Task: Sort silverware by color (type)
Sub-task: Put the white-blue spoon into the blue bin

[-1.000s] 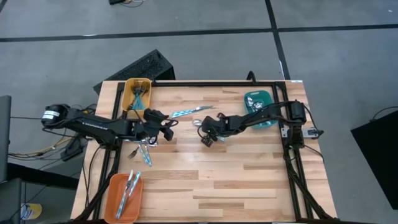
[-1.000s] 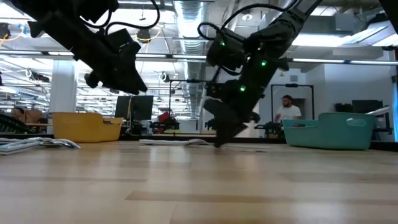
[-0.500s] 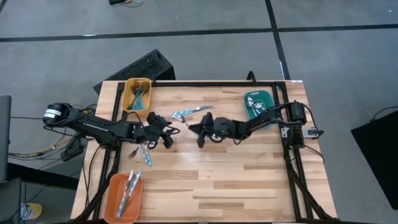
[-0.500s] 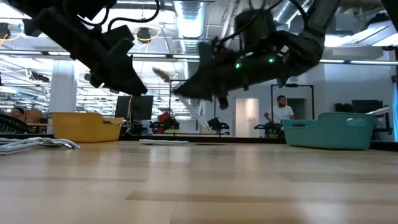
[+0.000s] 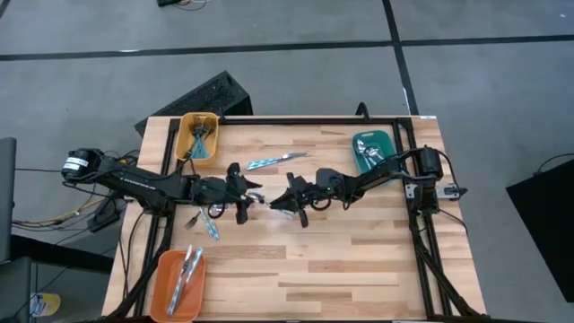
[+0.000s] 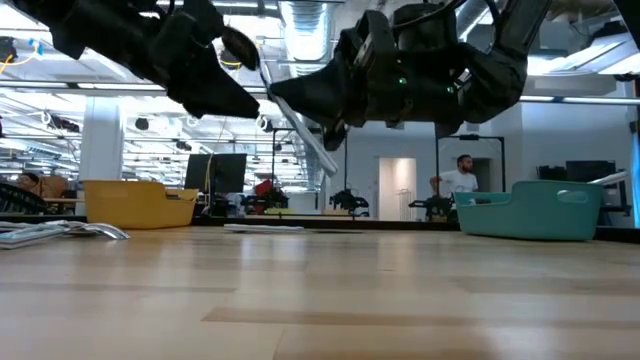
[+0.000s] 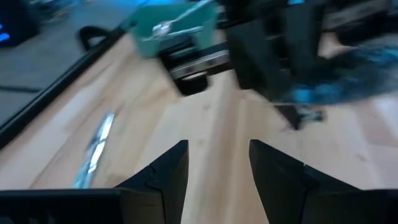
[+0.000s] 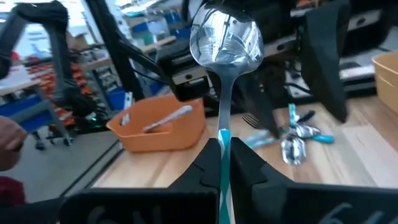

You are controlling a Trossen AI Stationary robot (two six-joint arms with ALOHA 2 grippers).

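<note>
Right wrist view: the right tool is clamped on a spoon's blue handle, its long axis running straight out, bowl pointing away toward the left tool. Beyond the spoon, the left tool faces it, fingers parted, holding nothing.

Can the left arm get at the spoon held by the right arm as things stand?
Probably yes. The right gripper holds the spoon by its handle, bowl pointing at the left gripper, whose fingers stand apart. Both are raised over the table with nothing between them.
</note>
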